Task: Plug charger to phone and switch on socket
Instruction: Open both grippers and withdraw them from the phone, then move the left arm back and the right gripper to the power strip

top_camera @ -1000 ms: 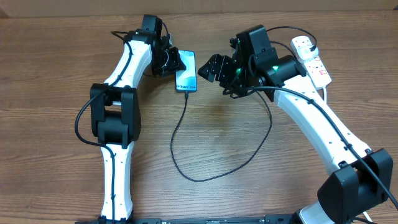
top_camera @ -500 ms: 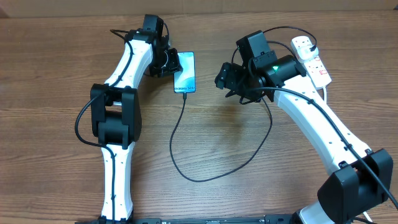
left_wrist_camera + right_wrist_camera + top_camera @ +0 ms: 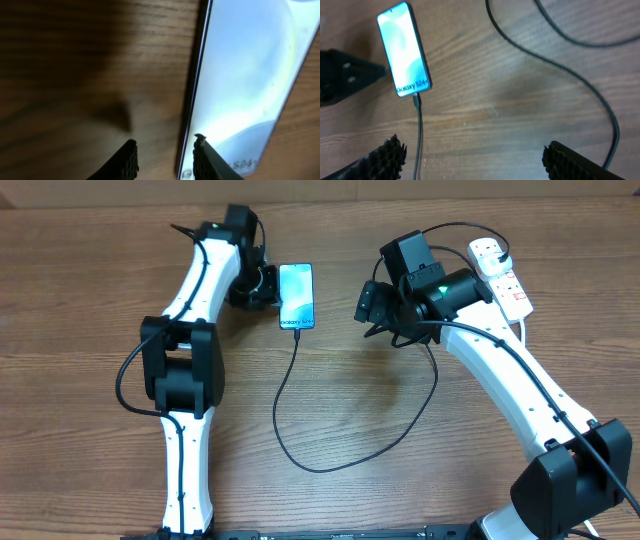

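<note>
While phone lies flat on worktop, charger tip meets its bottom edge. Left end effector slightly apart over phone's left edge. Right end effector wide apart, bare wood between it and phone. Socket far right.

Brown wood-grain table, evenly lit

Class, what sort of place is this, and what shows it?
Probably a robotics lab bench: two white-and-black robot arms on a brown wooden table, with a white plastic power strip and a slim blue-screened smartphone.
</note>
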